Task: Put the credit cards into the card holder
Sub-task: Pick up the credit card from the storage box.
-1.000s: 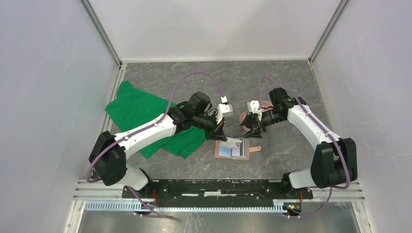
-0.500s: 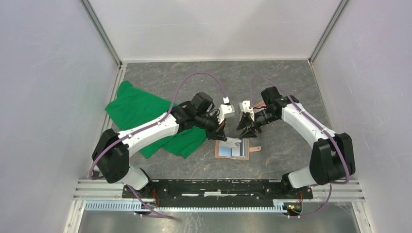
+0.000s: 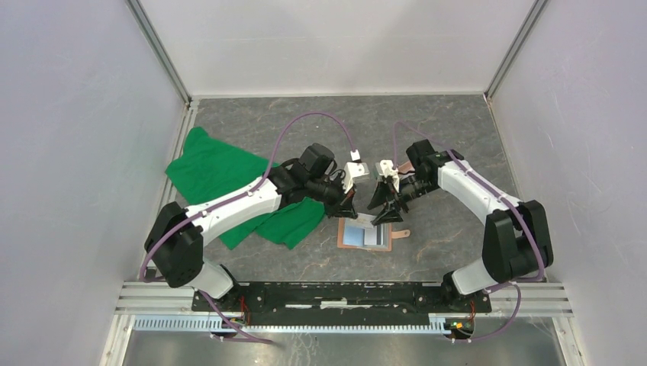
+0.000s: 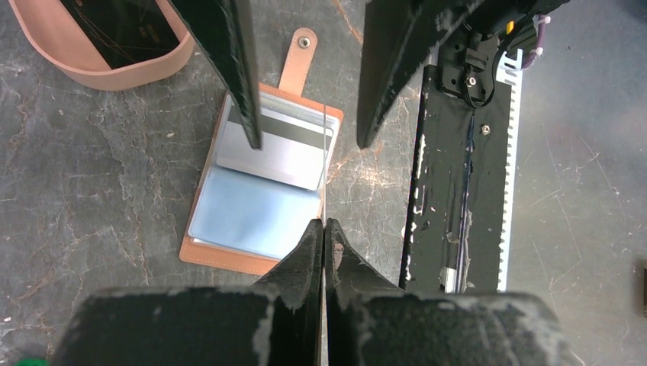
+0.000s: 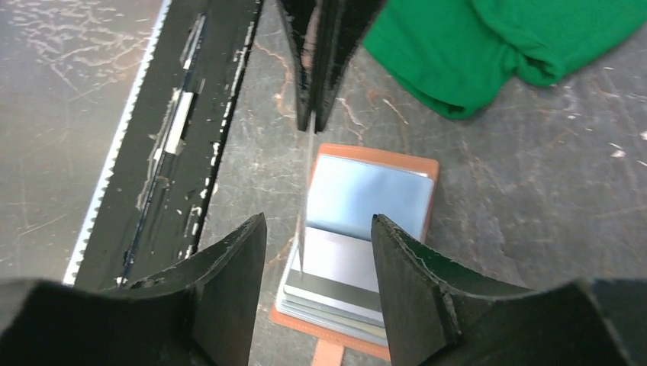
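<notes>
card holder: tan-orange outside, lined in blue-grey
cards: silver-grey, crossed by a dark stripe
tray: coloured salmon-pink
cloth: dyed plain green
table: dark grey, veined with pale marbling

My grey table carries a green cloth at nine o'clock, the open holder toward six, and a pink tray at the holder's one o'clock.

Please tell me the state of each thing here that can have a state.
Left pincer: shut on the held card, which stands edge-on.
Right pincer: open, one finger each side of that card.
Card holder: lying open, strap unsnapped.
Striped card: flat on the card holder.
Pink tray: holds a dark card.
Green cloth: crumpled.
</notes>
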`<state>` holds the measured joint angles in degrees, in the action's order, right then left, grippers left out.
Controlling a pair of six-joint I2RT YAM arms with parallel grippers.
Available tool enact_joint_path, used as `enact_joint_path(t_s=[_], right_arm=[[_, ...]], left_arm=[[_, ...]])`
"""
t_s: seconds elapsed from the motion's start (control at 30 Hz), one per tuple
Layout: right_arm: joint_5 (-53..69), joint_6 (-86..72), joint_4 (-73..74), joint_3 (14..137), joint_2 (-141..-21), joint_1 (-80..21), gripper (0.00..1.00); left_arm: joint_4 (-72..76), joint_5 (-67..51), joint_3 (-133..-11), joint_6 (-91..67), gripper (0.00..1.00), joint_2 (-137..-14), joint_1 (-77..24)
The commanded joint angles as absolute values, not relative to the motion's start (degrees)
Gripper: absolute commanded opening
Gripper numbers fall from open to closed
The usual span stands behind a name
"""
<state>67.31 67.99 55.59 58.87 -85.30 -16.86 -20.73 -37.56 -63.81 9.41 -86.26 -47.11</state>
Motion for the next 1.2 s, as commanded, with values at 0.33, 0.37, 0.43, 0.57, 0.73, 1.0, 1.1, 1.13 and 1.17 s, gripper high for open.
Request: enact_joint_path(t_s=[0.33,0.37,0.43,0.57,0.73,1.0,1.1,1.13,1.17], right_arm=[[69.6,61.5,50.3,57.1,-85.6,-18.8,0.00],[69.8,60.1,49.4,56.7,-85.4,-18.5,0.00],[70.7,58.4,47.9,56.0,-85.1,-17.6,0.00],[72.7,53.5,43.2,54.1,-84.0,-15.3,0.00],[75.9,24.8,16.4,43.9,-78.0,-12.2,0.00],[65.6,-31.8,-37.7,25.4,-69.8,-8.6,0.00],[66.3,-37.5,-41.9,24.8,-71.1,-7.9,0.00],[66.6,-38.8,-42.9,24.6,-71.4,-7.7,0.00],[66.8,-39.6,-43.6,24.4,-71.6,-7.8,0.00]], left_arm=[[-8.6,-30.1,-60.0,2.4,0.16,-82.0,-47.2],[-6.7,-28.8,-58.6,0.7,0.31,-80.5,-47.1],[-2.2,-26.7,-55.2,-2.9,0.98,-77.1,-46.6],[9.9,-22.4,-44.7,-10.8,1.00,-67.0,-43.3],[35.4,-19.0,-26.2,-29.5,1.00,-57.3,-39.2],[73.5,-24.1,-17.5,-57.6,0.88,-75.8,-39.0],[83.1,-23.9,-18.7,-62.6,0.90,-84.7,-39.9],[85.6,-23.9,-19.4,-64.1,0.98,-87.6,-40.3],[88.4,-23.9,-20.2,-65.6,0.99,-90.2,-40.7]])
